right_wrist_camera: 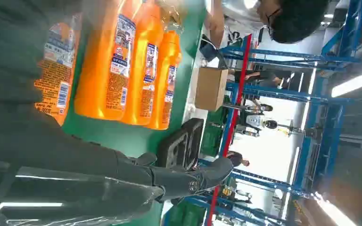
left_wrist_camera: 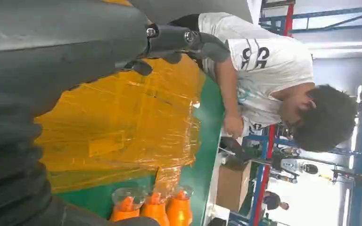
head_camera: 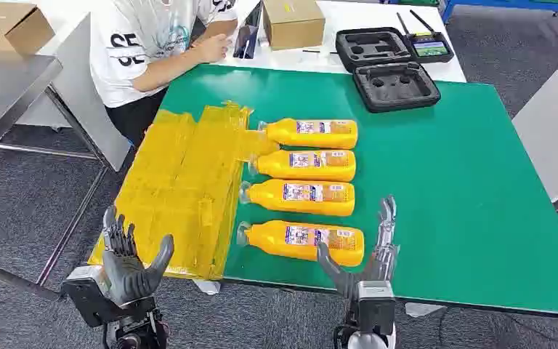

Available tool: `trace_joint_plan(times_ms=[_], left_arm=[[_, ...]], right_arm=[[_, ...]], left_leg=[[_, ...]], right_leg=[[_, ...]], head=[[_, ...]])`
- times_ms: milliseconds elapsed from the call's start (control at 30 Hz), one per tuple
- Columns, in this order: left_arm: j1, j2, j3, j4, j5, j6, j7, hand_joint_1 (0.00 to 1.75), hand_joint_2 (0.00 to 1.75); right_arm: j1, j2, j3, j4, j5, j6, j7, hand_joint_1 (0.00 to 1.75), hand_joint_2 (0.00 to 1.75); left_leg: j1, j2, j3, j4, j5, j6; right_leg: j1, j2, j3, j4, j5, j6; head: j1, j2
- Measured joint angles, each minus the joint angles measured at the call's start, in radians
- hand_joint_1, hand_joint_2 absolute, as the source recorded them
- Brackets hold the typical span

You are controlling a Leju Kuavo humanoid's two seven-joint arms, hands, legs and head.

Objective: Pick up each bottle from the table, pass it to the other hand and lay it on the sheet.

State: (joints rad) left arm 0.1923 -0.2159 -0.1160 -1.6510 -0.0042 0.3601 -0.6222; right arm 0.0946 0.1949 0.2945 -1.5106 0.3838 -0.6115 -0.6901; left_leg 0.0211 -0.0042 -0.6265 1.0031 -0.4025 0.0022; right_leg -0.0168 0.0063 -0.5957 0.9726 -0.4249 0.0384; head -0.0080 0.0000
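4 smooth orange bottles (head_camera: 304, 196) beside crinkled yellow sheet (head_camera: 182, 185).

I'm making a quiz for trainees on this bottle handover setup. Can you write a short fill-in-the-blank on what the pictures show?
1. ____ orange bottles lie in a row on the table.
2. The sheet beside the bottles is ____ in colour.
3. The right hand overlaps the ____ bottle to the robot in the head view.
4. The left hand holds ____.

Missing words: four; yellow; nearest; nothing
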Motion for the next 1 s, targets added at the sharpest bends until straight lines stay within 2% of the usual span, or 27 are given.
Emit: trace_joint_plan(times_ms=[567, 1000], left_arm=[[0.003, 0.0, 0.0, -0.003, -0.006, 0.001, 0.002, 0.0, 1.75], [0.045, 0.0, 0.0, -0.039, -0.015, 0.027, 0.006, 0.0, 1.75]], right_arm=[[0.006, 0.0, -0.001, 0.0, 0.0, -0.001, 0.0, 0.0, 1.75], [0.019, -0.003, -0.001, -0.017, 0.065, 0.027, 0.05, 0.0, 1.75]], left_leg=[[0.0, 0.0, 0.0, 0.0, 0.0, 0.0], [0.0, 0.0, 0.0, 0.0, 0.0, 0.0]], right_leg=[[0.0, 0.0, 0.0, 0.0, 0.0, 0.0], [0.0, 0.0, 0.0, 0.0, 0.0, 0.0]], head=[[0.0, 0.0], [0.0, 0.0]])
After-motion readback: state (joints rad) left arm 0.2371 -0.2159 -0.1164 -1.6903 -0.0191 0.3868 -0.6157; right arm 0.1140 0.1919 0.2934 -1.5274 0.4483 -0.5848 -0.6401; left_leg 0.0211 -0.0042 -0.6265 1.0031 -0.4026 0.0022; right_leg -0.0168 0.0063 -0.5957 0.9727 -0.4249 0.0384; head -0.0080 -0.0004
